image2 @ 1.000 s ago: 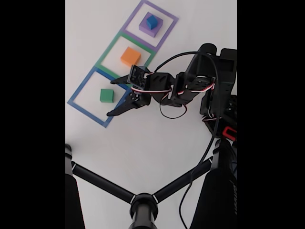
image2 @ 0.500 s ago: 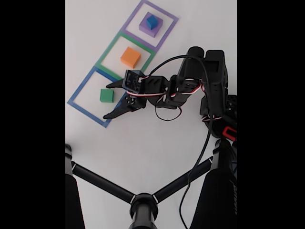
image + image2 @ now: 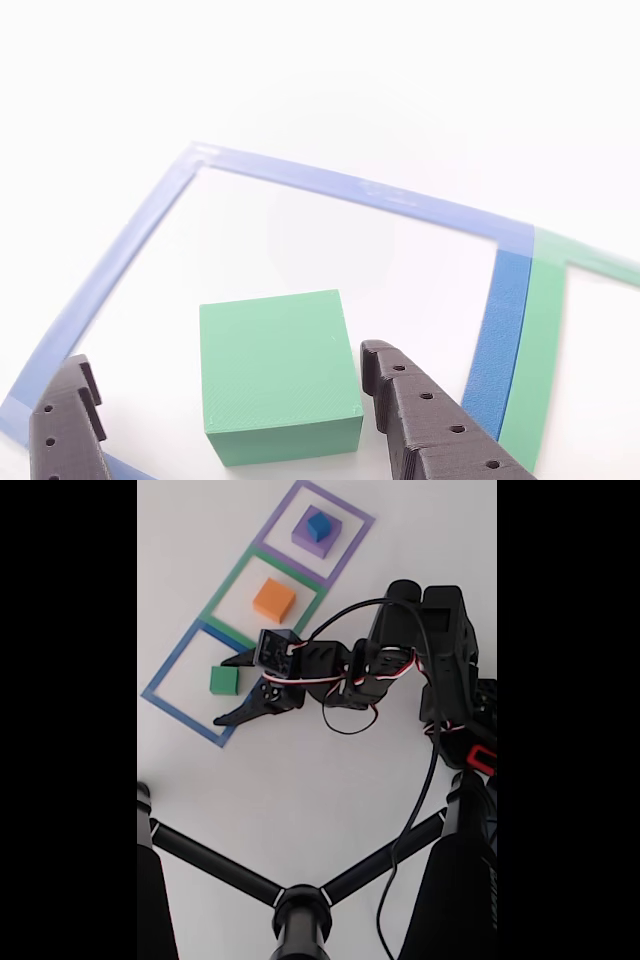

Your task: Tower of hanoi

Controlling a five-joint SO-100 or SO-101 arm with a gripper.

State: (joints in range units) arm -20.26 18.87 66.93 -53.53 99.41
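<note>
White table (image 3: 300,800). Blue cube (image 3: 318,525) sits on purple block (image 3: 305,540); orange block (image 3: 273,599), green block (image 3: 224,680) apart, unstacked. Gripper (image 3: 229,689) wide open beside green block.

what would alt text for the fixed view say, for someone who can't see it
Seen from above, a black robot arm reaches left across a white table, its open hand just right of a green block inside a blue square outline. Beyond it, an orange block sits in a green outline and a blue cube tops a purple block.
</note>
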